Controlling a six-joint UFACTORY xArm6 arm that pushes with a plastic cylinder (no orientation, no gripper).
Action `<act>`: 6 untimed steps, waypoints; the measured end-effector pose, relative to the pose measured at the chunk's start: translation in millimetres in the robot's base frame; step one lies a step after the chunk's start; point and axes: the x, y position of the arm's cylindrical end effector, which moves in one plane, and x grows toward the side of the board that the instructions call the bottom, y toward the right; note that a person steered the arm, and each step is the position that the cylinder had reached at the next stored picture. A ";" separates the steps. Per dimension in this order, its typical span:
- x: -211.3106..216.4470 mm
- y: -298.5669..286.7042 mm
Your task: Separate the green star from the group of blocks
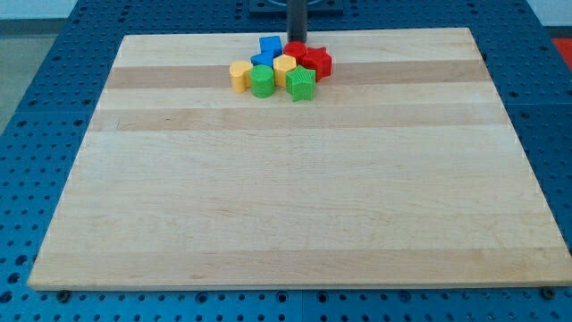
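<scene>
Tip (pixel 296 41) at view's top, just behind red blocks (pixel 308 57); green star (pixel 301 84) touching cluster's front. No claw fitted, rod only.

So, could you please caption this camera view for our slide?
My tip behind clustered blocks; green star-shaped block at the front right, on the wooden board.

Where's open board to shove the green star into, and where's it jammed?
Free: all the board below the cluster, plus the strips to its left and right. Crowded: top centre, where the green star, green cylinder, yellow, red and blue blocks pack together, my tip just behind them.
</scene>
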 end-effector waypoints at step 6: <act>124.6 25.6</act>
